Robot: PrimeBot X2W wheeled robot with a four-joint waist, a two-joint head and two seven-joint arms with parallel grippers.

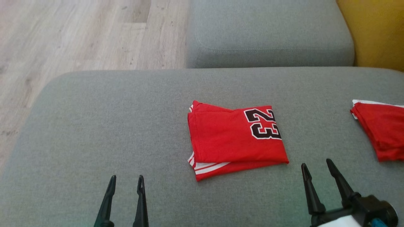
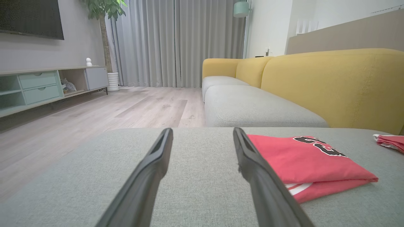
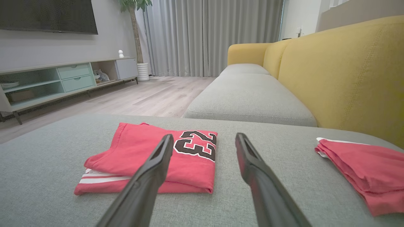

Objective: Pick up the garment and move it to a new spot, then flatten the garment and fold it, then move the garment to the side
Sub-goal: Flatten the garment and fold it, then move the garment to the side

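A red garment (image 1: 235,138) with a black "23" lies folded in a neat rectangle on the grey cushion (image 1: 126,126), near its middle. It appears to the right of my fingers in the left wrist view (image 2: 303,160) and behind my left finger in the right wrist view (image 3: 151,157). My left gripper (image 1: 127,180) is open near the cushion's front edge, well left of the garment and apart from it. Off the garment's front right corner, my right gripper (image 1: 316,164) stands open with nothing between its fingers.
A second folded red garment (image 1: 380,129) lies at the cushion's right edge. Another grey seat cushion (image 1: 268,34) sits beyond, with the yellow sofa back (image 1: 375,31) at right. Wooden floor (image 1: 79,37) lies to the left. A TV console (image 3: 63,82) stands across the room.
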